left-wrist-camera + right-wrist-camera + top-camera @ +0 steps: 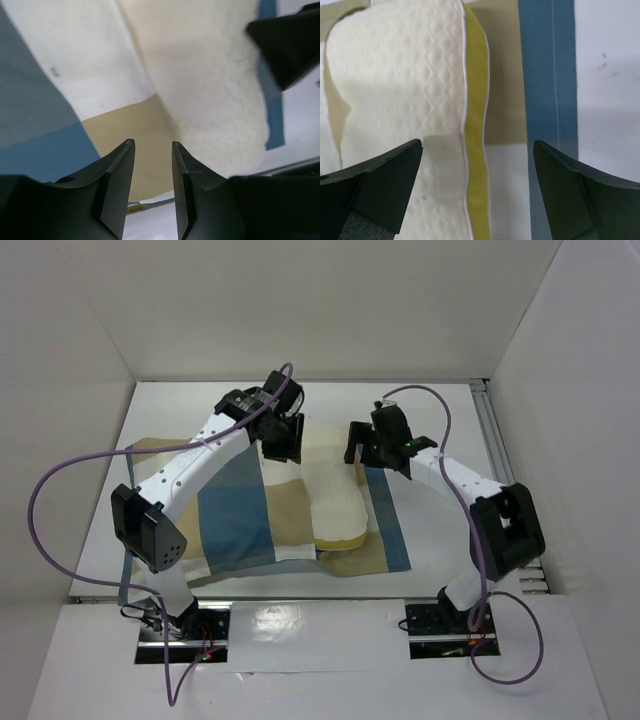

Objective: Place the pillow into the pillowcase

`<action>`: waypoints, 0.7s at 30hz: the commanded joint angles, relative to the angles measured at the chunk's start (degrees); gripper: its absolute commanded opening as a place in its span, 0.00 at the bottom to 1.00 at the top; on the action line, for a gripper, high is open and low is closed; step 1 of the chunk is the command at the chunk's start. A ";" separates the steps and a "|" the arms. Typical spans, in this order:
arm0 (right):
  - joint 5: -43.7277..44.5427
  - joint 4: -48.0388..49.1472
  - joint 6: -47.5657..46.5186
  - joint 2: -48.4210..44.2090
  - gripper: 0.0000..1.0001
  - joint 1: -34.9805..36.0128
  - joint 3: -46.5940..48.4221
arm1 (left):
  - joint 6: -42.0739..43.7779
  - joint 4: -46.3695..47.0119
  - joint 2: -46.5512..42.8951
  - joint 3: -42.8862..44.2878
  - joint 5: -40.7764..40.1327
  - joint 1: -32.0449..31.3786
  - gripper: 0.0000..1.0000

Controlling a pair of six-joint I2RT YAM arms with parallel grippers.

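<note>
Checked fabric in blue, tan and cream-white, the pillowcase [235, 515], lies spread flat on the white desk [440, 410] and fills the left and middle of the overhead view. Over its far edge, left of centre, the left hand [283, 443] points down. The left wrist view shows its two dark fingers [120, 170] with only a narrow gap and nothing between them, and tan and blue squares below. Just to the right lies the pillow [338, 495], plain cream with a quilted diamond texture and a bright yellow edge. It rests on the right part of the pillowcase; whether its left side is tucked under the case's top layer cannot be told. A blue strip of the case shows beyond the pillow's right edge. Further right, the right hand [362, 452] hovers over the pillow's far right corner, its fingers spread wide and empty, either side of the yellow edge in the right wrist view.
</note>
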 commanded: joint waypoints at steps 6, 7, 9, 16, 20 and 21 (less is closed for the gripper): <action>-17.38 7.60 -1.53 12.92 0.83 -1.85 9.90 | -9.82 3.03 -3.60 -18.43 -9.38 6.34 0.50; -18.18 8.22 -0.83 13.82 0.60 -1.86 10.60 | -9.82 4.62 -3.61 -20.46 -7.62 7.49 0.50; -18.28 9.63 -0.21 13.82 0.10 -0.99 9.30 | -8.25 8.75 -3.00 -25.12 -1.93 9.95 0.50; -13.97 11.57 3.65 2.06 0.00 2.62 -3.62 | -3.15 12.37 11.83 -16.45 6.98 10.58 0.45; -15.28 13.06 7.26 -3.92 0.00 8.32 -11.97 | -1.39 11.76 19.04 -3.74 7.60 10.58 0.44; -16.16 13.85 8.13 -3.93 0.00 10.16 -12.94 | -1.39 10.54 20.29 -1.08 7.60 10.58 0.44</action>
